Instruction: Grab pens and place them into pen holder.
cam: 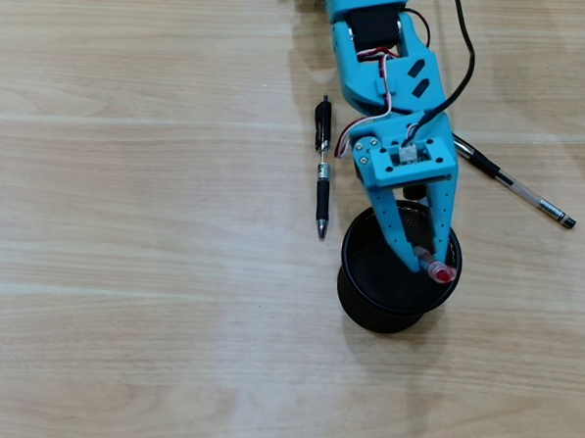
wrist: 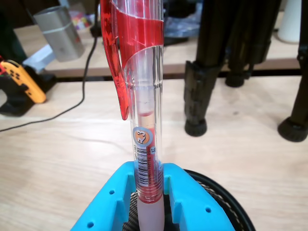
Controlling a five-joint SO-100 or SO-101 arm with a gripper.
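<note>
The blue claw (cam: 429,265) is closed on the red and clear pen (wrist: 143,120), holding it upright directly over the black mesh pen holder (cam: 366,306) on the table (cam: 123,269). A black pen (cam: 322,167) lies to the claw's left in the overhead view, and a clear-barrelled pen (cam: 529,197) to its right.

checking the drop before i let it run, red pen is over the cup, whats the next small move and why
Probably open the claw and let go. It holds the red pen upright, clamped near the lower end, and the overhead view puts the pen's top inside the rim of the pen holder, close to its right edge, so it should fall in.
</note>
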